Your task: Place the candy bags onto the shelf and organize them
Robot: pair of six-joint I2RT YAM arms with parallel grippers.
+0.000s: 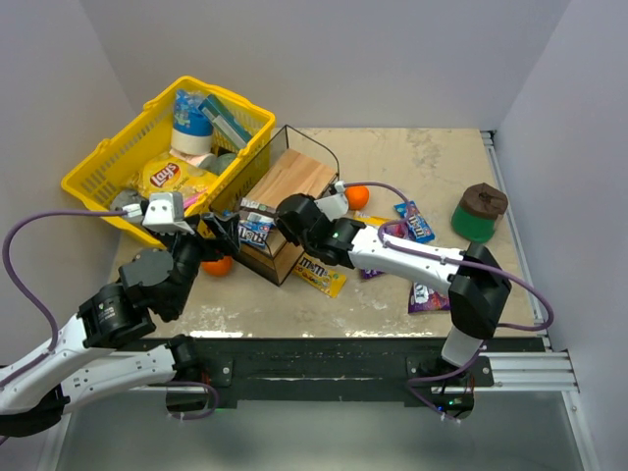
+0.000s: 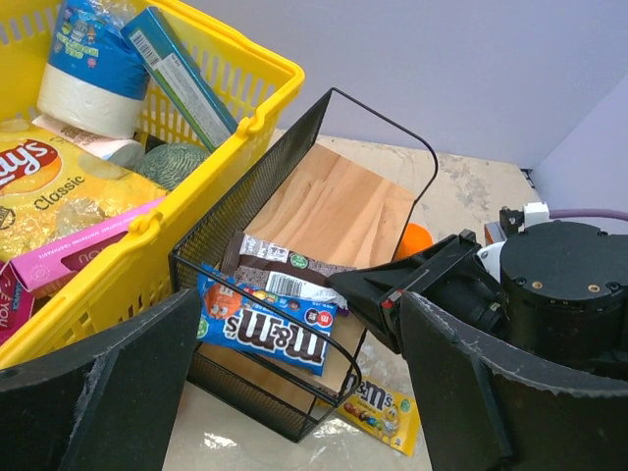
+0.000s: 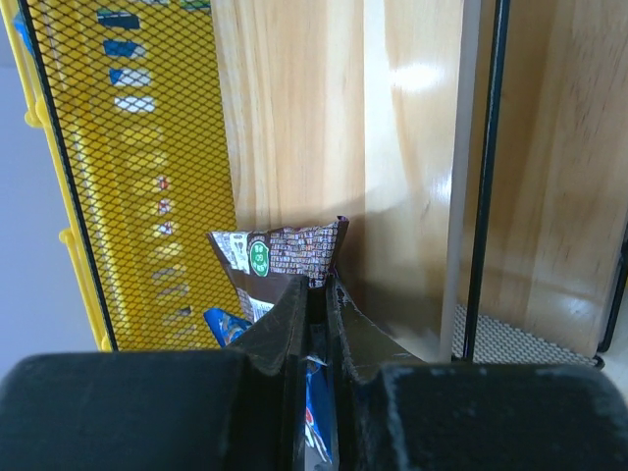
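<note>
Film packets like these are looking light, limp and slippery, so a sealed end seam is offering the surest hold. Nearly shut, the right jaws are pinching one end of the brown glossy candy packet [image 3: 285, 257], which is lying on the slanted wooden board of the black wire shelf [image 2: 343, 206]. A blue M&M's packet [image 2: 265, 329] is resting at its six o'clock. Spread wide, the left jaws are holding nothing. Five packets are counting clearly: two shelved and three on the beige worktop [image 1: 432, 157]. Those three are a yellow packet [image 1: 321, 277] at the shelf's five o'clock, a small blue packet [image 1: 416, 222] at three and a purple packet [image 1: 429, 297] at four.
</note>
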